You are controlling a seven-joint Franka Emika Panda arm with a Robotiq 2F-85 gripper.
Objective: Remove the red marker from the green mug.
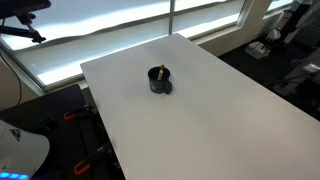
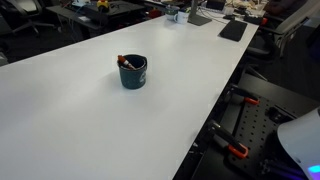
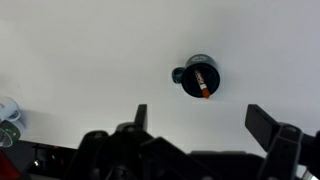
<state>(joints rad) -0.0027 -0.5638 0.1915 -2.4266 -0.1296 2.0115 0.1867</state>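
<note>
A small dark teal-green mug (image 1: 160,82) (image 2: 133,72) stands on the white table in both exterior views. In the wrist view the green mug (image 3: 203,78) is seen from straight above, its handle to the left. The red marker (image 3: 203,85) leans inside it, its tip over the mug's lower rim; it also shows as an orange stick at the rim, the marker (image 2: 125,62) (image 1: 158,71). My gripper (image 3: 200,120) hangs high above the table, open and empty, its two fingers (image 3: 141,117) wide apart below the mug in the wrist view. A white part of the arm shows in a lower corner of both exterior views.
The white table (image 1: 200,120) is wide, with edges near a bright window (image 1: 110,25). Desks with clutter (image 2: 200,15) stand beyond its far end. A black and orange stand (image 2: 245,130) sits beside the table. Small round objects (image 3: 8,115) lie at the wrist view's left edge.
</note>
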